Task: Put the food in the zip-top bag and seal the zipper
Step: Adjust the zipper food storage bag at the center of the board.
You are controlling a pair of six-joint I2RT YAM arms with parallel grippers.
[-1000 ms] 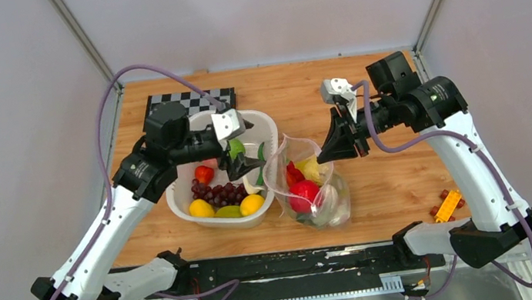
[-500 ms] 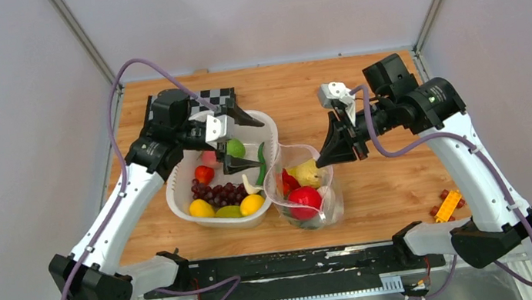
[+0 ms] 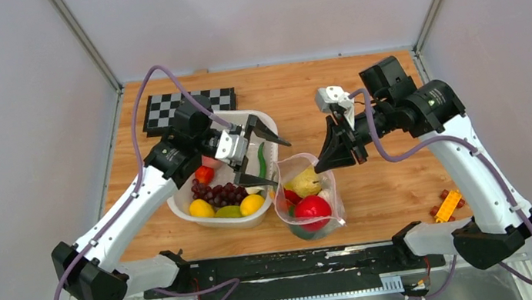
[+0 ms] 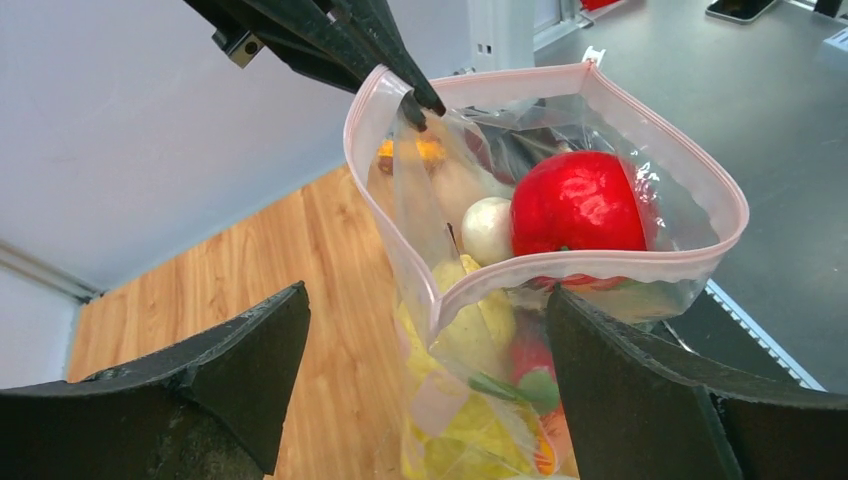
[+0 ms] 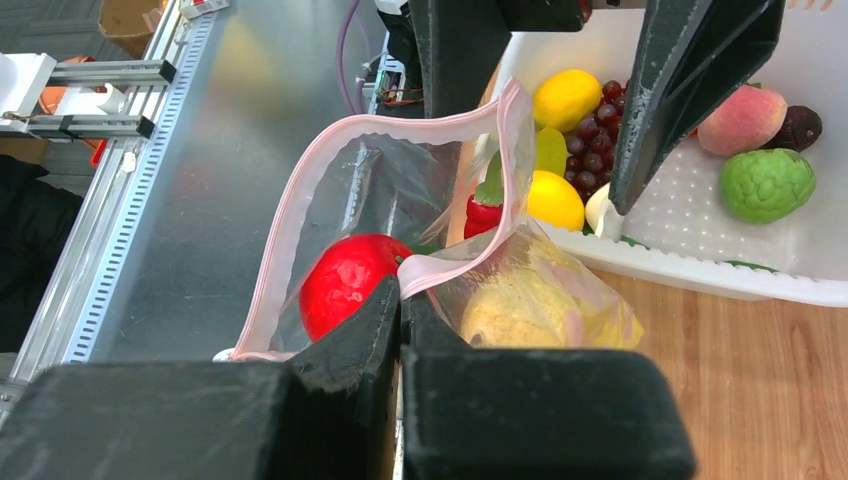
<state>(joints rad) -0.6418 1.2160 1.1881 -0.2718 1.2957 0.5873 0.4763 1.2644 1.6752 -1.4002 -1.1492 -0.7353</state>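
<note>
Left wrist view: right pincer [image 4: 414, 98] clamps the rim of the zip-top bag [image 4: 668, 212]; left pincer [image 3: 274, 163], spread and empty, should straddle the zipper [image 4: 560, 263] squarely before closing.

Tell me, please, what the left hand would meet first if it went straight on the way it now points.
Most likely the zip-top bag: the open left hand points at its mouth, and the near side of the pink zipper lies straight ahead. Depth is unclear.
</note>
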